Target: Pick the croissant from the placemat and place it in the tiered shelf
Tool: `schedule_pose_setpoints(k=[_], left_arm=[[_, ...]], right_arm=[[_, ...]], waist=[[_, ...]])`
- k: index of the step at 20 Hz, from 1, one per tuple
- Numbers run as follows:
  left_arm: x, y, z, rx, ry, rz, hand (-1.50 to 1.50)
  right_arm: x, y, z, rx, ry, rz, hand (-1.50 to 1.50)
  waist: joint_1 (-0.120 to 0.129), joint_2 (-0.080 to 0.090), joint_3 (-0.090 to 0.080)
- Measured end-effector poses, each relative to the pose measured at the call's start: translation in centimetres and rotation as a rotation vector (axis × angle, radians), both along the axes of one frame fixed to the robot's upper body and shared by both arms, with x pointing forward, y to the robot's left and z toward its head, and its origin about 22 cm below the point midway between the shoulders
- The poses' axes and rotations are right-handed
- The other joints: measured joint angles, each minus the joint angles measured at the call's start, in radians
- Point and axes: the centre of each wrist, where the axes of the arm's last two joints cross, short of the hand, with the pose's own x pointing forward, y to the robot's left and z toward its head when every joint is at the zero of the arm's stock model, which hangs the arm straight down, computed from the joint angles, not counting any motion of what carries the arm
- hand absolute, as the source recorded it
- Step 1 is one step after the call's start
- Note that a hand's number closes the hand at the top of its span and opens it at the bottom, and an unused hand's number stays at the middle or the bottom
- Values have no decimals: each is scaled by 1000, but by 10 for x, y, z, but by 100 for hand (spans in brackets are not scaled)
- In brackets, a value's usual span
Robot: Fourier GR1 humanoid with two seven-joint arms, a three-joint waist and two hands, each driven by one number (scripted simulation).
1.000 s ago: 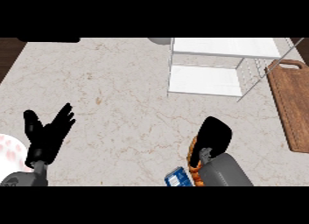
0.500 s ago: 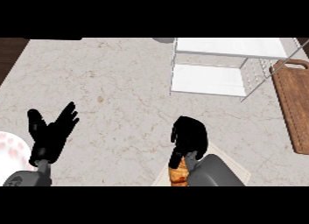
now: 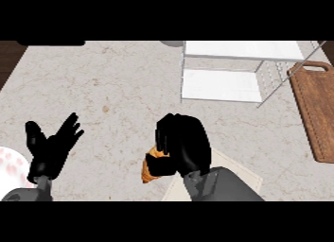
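- Right hand [image 3: 183,146] curls around the croissant [image 3: 151,166], bottom centre: the pick step, it seems.
- Left hand [image 3: 52,146] rests open at eight o'clock.
- Next: carry it toward the tiered shelf [image 3: 225,71] at one o'clock.

A kitchen. The marble surface [image 3: 113,90] carries a white tiered shelf [image 3: 225,85]. A wooden cutting board [image 3: 323,113] lies just right of that shelf.

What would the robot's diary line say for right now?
right hand: fingers curled over croissant, above placemat | left hand: open, resting | tiered shelf: nothing in it yet
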Motion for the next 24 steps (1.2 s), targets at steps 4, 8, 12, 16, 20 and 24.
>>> schedule_pose_setpoints(k=[4,8,12,16,20,24], left_arm=[[-1,-3,-1,7,2,11,0],[-3,1,-2,1,-4,15,0],[-6,1,1,-2,3,19,0],[-7,2,1,2,4,12,0],[-6,1,1,4,3,7,0],[-3,0,1,2,1,10,0]], right_arm=[[-13,2,54,43,-166,-32,150],[-23,-14,102,84,-291,-78,150],[-24,-24,142,122,-379,-111,150],[-13,-39,178,154,-436,-155,150],[3,-54,206,170,-454,-196,150],[23,-72,232,178,-461,-241,150]], waist=[[-9,-3,0],[-13,-3,0],[-9,-2,-2],[-10,-1,-1],[-8,0,-1],[-6,2,-1]])
